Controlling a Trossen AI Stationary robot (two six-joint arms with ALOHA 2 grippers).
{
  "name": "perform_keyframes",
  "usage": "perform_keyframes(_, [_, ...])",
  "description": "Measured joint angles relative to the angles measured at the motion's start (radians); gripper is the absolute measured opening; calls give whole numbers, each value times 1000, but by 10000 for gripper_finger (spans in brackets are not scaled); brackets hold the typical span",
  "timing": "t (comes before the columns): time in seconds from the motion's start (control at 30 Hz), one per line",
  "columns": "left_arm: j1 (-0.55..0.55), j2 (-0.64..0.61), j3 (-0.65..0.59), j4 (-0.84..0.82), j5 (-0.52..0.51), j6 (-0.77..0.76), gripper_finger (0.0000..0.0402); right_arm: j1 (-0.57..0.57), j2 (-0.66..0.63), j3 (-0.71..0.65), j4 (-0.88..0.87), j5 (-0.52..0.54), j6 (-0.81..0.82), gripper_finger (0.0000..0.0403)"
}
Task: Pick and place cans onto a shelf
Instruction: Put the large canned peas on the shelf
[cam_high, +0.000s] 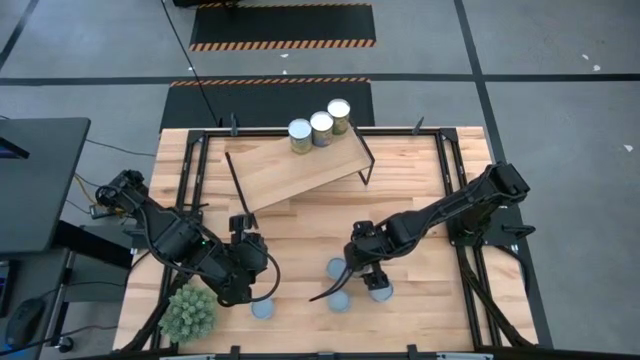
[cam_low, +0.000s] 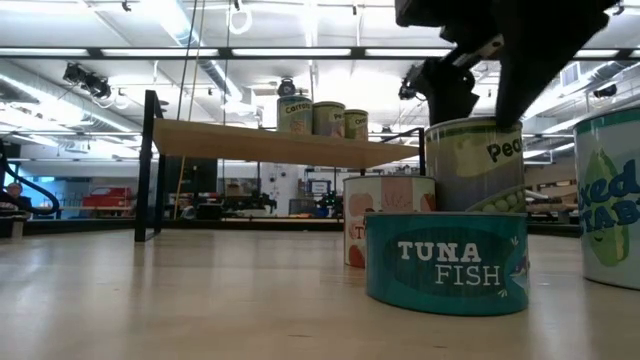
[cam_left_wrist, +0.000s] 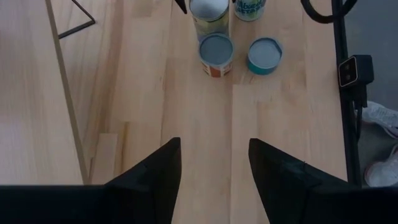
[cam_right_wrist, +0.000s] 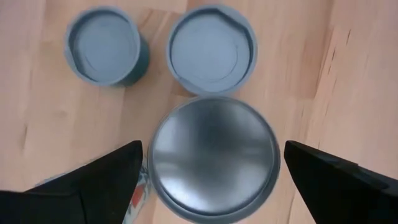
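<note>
We've got the right gripper (cam_right_wrist: 211, 168) spread wide over a pea can (cam_right_wrist: 213, 157) near the worktop's front edge; three cans (cam_high: 320, 127) on the shelf (cam_high: 300, 170); left gripper (cam_left_wrist: 214, 171) open, idle

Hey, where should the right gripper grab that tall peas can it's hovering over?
Take the peas can by its round side wall, descending from straight above. It stands upright, the open right gripper straddles it, and two neighbouring cans crowd one side.
</note>
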Motion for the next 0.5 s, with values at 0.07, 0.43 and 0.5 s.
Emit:
perform_keyframes(0.07, [0,0,0,0,0,-2,194,2,0,-8,4,17,-4,399])
perform_keyframes(0.43, [0,0,0,0,0,121,194,1,0,-89,155,23,-32,363])
perform_keyframes(0.5, [0,0,0,0,-1,160,194,-4,0,-92,164,26,-42,339])
